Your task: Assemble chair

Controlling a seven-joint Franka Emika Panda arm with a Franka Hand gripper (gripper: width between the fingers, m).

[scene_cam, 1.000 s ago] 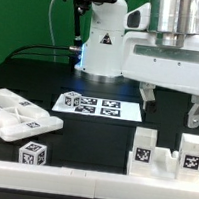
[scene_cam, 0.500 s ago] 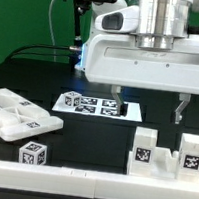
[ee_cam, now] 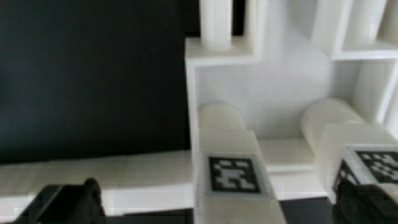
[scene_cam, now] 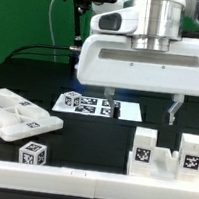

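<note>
The chair lies in loose white tagged parts. A pile of flat panels and legs [scene_cam: 13, 117] and a small tagged block [scene_cam: 36, 153] lie at the exterior view's left. A white piece with two upright posts [scene_cam: 165, 156] stands at the front right. My gripper [scene_cam: 141, 107] hangs open and empty above the table, behind and above that piece. In the wrist view the two-post piece [ee_cam: 267, 90] fills the right half of the picture, with tags on its posts. The dark fingertips [ee_cam: 68, 204] of the gripper [ee_cam: 217, 205] stand wide on either side of its left post, touching nothing.
The marker board [scene_cam: 87, 104] lies flat on the black table behind the gripper. A white rail [scene_cam: 78, 176] runs along the table's front edge. The robot's base [scene_cam: 99, 47] and cables stand at the back before a green backdrop.
The gripper has moved toward the exterior view's left and dropped a little, and now looms larger. Its fingers stay open. The parts have not moved.
</note>
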